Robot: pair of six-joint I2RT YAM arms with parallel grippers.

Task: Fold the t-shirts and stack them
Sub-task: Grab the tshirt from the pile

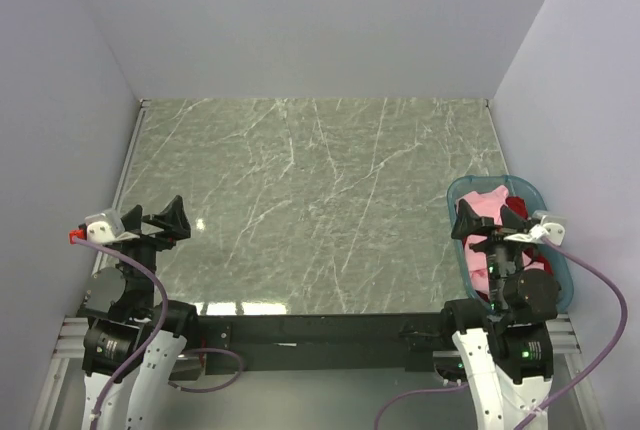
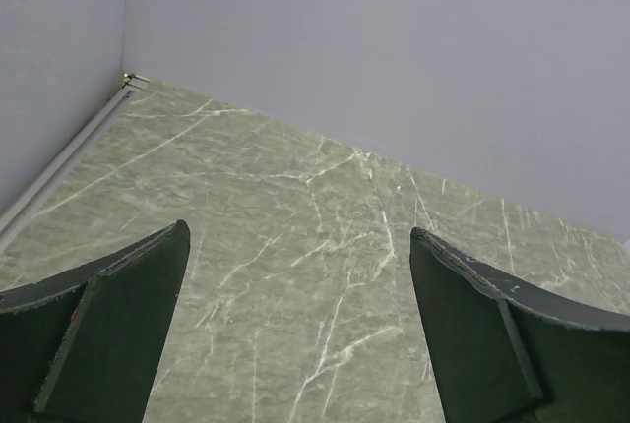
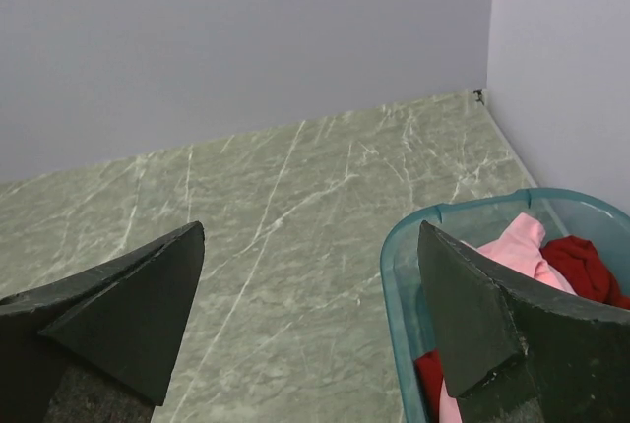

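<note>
1. Nothing is folded yet: both shirts lie crumpled in the tub (image 3: 472, 204), so all folding and stacking remains.
2. The pink shirt (image 3: 519, 246) is bunched on top, soft and creased. The red shirt (image 3: 583, 264) is wadded beside it and partly under it.
3. The right hand (image 1: 489, 218) hovers over the tub, fingers wide, holding nothing.
4. The left hand (image 1: 170, 222), far left of the tub, is also wide and empty.
5. The tub sits at the right edge of the surface (image 1: 300, 180).

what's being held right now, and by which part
Nothing is held. The left gripper and right gripper both stand open and empty; the pink t-shirt and red t-shirt lie in the teal tub.
</note>
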